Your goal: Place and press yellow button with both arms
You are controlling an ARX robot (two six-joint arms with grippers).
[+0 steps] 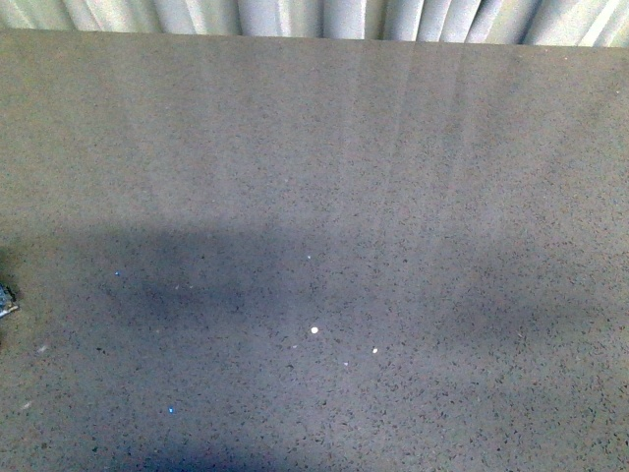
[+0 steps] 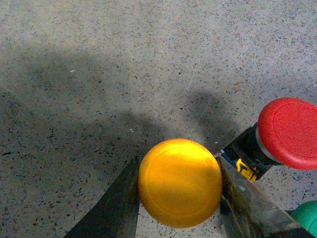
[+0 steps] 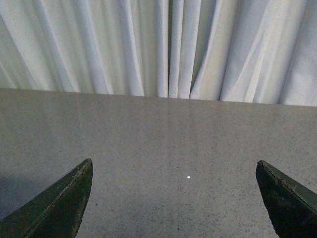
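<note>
We find the yellow button [image 2: 180,182], a small push-button with a round, glossy yellow mushroom cap, between the two flat dark jaws of the left gripper [image 2: 177,157]. The jaws are closed against the cap's rim on either side, gripping it above the speckled grey stone table [image 2: 99,74]. Its neck and base are hidden under the cap.

Just beside it lies a tilted push-button with a round red cap [image 2: 289,131] on a black body. The body carries a small yellow and blue patch (any print there is too blurred for us to read). A rounded green cap [image 2: 308,216] shows at the frame's corner near the red one.

The right gripper [image 3: 173,162] hangs over bare tabletop with its jaws spread wide and nothing between them. It faces the pleated white curtain [image 3: 163,44] behind the table's far edge.
</note>
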